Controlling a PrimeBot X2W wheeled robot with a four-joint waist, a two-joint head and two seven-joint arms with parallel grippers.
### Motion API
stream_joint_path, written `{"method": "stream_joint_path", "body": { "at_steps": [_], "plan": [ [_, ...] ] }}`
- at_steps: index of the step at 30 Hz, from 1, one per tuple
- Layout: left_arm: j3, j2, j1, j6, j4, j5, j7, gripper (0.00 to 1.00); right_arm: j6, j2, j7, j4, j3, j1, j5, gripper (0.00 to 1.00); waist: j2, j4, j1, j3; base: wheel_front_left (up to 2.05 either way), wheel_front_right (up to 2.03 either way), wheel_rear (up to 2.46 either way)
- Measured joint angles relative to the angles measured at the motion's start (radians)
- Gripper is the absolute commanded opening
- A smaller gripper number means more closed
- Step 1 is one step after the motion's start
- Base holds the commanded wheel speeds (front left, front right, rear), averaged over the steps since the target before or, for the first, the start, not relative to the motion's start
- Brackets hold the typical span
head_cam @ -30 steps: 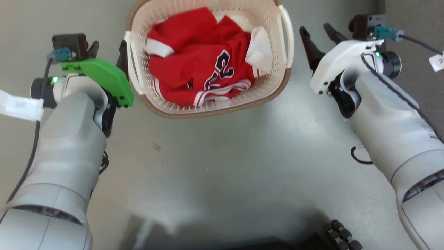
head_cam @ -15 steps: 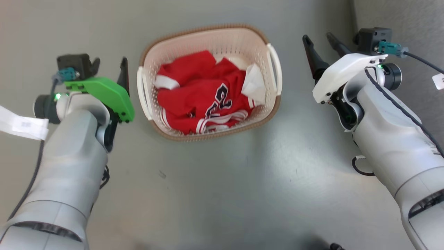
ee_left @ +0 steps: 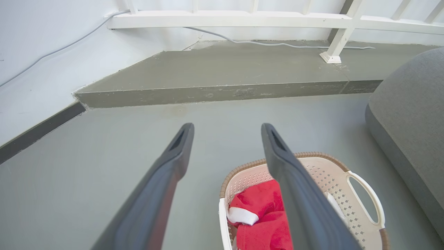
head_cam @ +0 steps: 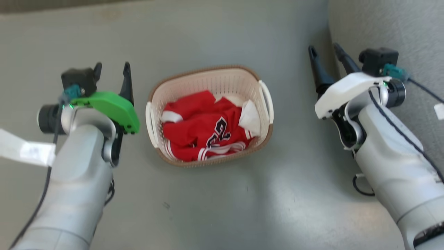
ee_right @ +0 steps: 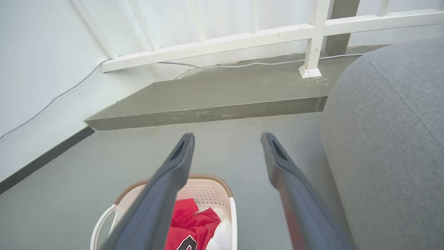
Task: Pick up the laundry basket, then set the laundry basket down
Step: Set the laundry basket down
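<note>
The laundry basket (head_cam: 208, 81) stands on the grey floor in the head view, cream-white and perforated with a brown rim. A red jersey (head_cam: 204, 128) with white trim lies inside it. My left gripper (head_cam: 112, 68) is open to the left of the basket, clear of its white handle (head_cam: 151, 121). My right gripper (head_cam: 325, 50) is open well to the right, apart from the other handle (head_cam: 267, 101). The left wrist view has the basket (ee_left: 324, 173) low between and behind my fingers (ee_left: 227, 128). In the right wrist view the basket (ee_right: 208, 192) sits at the bottom, under my open gripper (ee_right: 227, 137).
A grey cushioned seat (head_cam: 388, 31) rises at the right, close to my right arm. Ahead, a low concrete step (ee_left: 215, 92) runs across below a white railing (ee_left: 242, 21), with a cable along the wall. Open floor lies around the basket.
The head camera has risen, so the basket looks smaller and lower in the picture. Both grippers stay open and now sit farther from the basket's handles.
</note>
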Motion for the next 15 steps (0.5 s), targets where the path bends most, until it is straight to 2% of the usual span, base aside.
{"method": "stream_joint_path", "body": {
  "at_steps": [9, 15],
  "plan": [
    [0.064, 0.017, 0.154, 0.057, -0.159, 0.047, 0.0, 1.0, -0.02, 0.007, 0.0, -0.134, -0.054, 0.146, -0.07, 1.0, 0.0, -0.012, 0.0, -0.115, 0.0, 0.0, 0.0],
    [0.094, 0.017, 0.26, 0.072, -0.26, 0.065, 0.0, 1.0, -0.038, 0.011, 0.0, -0.202, -0.074, 0.249, -0.105, 1.0, 0.0, -0.02, 0.0, -0.192, 0.0, 0.0, 0.0]
  ]
}}
